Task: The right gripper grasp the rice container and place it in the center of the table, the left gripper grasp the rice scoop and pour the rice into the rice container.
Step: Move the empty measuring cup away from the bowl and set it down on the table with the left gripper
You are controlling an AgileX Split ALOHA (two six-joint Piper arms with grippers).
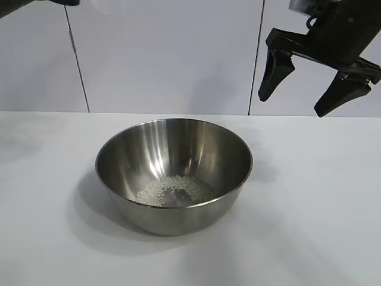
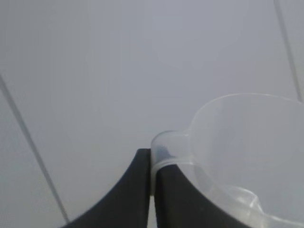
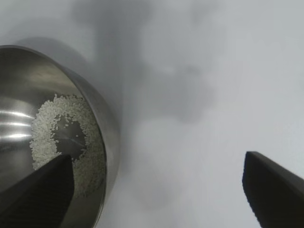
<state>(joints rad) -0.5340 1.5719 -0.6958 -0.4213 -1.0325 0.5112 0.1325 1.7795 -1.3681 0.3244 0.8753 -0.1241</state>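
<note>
While the right tool (image 1: 292, 104) hangs released above-right of the rice container (image 1: 174, 173), the left tool (image 2: 151, 190) pinches the rice scoop (image 2: 237, 156).

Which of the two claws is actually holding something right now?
The left gripper, seen best in its own wrist view: its fingers are pinched shut on the handle of the rice scoop. The right gripper hangs open and empty, above and beside the rice container.

Bright, even light; soft shadows under the bowl (image 1: 174, 173).
</note>
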